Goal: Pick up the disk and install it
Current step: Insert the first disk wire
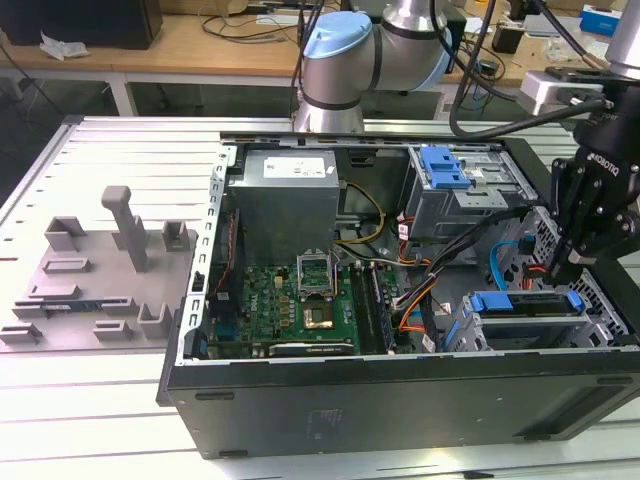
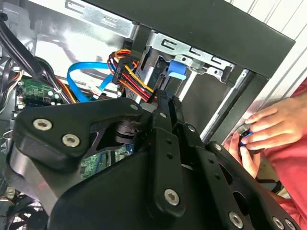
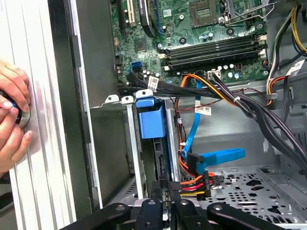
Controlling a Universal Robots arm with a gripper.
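The black tool (image 1: 572,268) hangs over the flat silver disk with a blue plastic rail (image 1: 528,303), lower right in the exterior view. I cannot tell its grip. The disk looks stiff, heavy and easy to break, so hold the rail.

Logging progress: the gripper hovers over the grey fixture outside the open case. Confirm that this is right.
Wrong place. The gripper hovers over the drive cage inside the open case, at the exterior view's right; the grey fixture lies at that view's left, apart from it. The exterior view shows this.
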